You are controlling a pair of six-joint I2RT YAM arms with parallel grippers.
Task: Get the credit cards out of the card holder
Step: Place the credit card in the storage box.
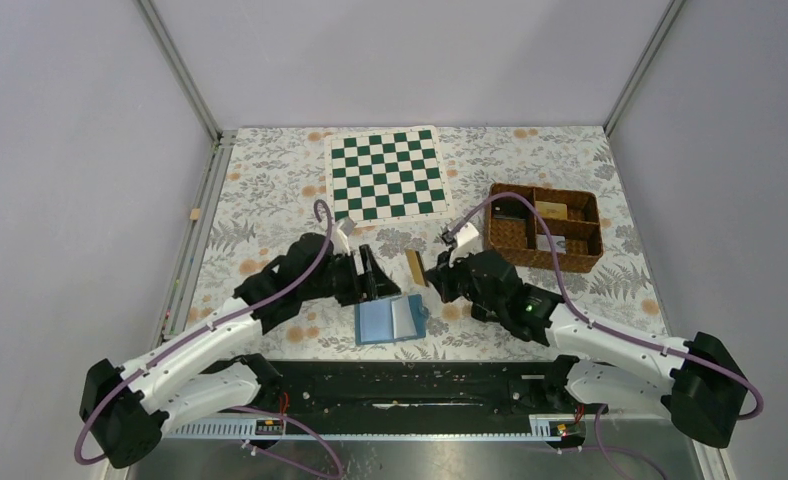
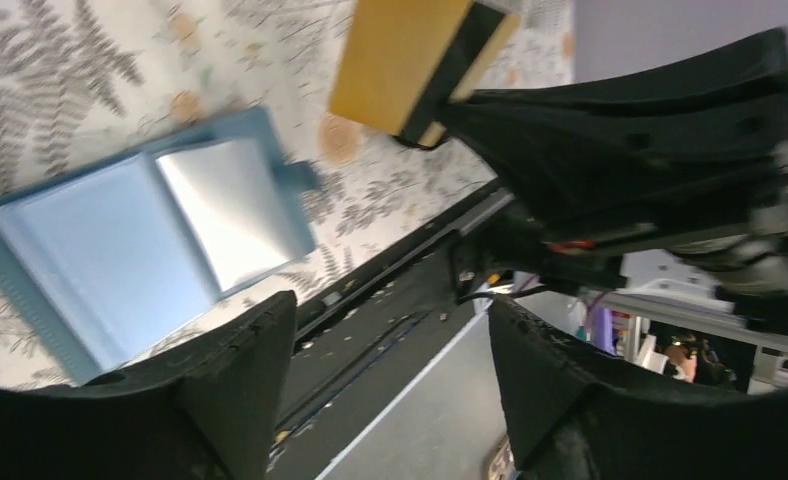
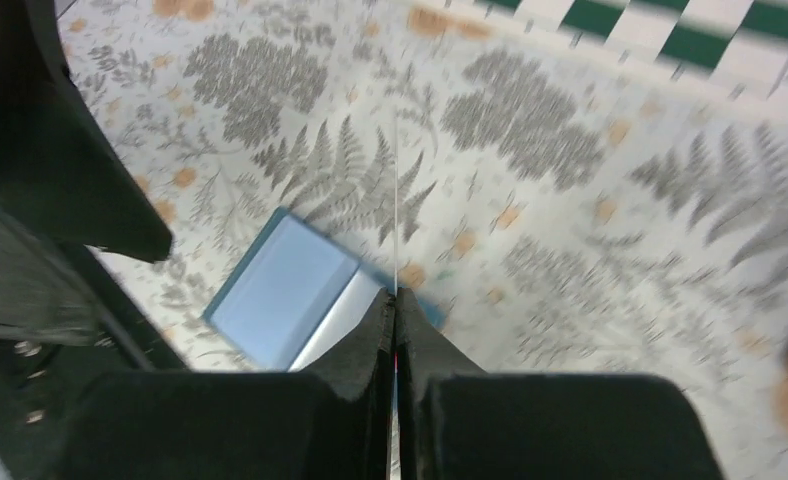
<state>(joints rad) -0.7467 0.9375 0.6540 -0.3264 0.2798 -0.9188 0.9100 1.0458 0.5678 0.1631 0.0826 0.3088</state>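
The blue card holder [image 1: 388, 320] lies open on the floral cloth, light blue inner faces up; it also shows in the left wrist view [image 2: 140, 250] and the right wrist view [image 3: 285, 290]. My right gripper [image 1: 432, 270] is shut on a tan-gold credit card [image 1: 414, 267] and holds it above the cloth, just beyond the holder. In the right wrist view the card [image 3: 397, 200] shows edge-on as a thin line between the shut jaws of that gripper [image 3: 396, 300]. In the left wrist view the card [image 2: 400, 60] is a flat tan rectangle. My left gripper [image 1: 372, 280] [image 2: 390, 310] is open and empty, left of the card.
A green-and-white chequered board [image 1: 386, 173] lies at the back centre. A brown wicker basket [image 1: 545, 227] with compartments stands at the right. The black base rail [image 1: 400, 385] runs along the near edge, close to the holder.
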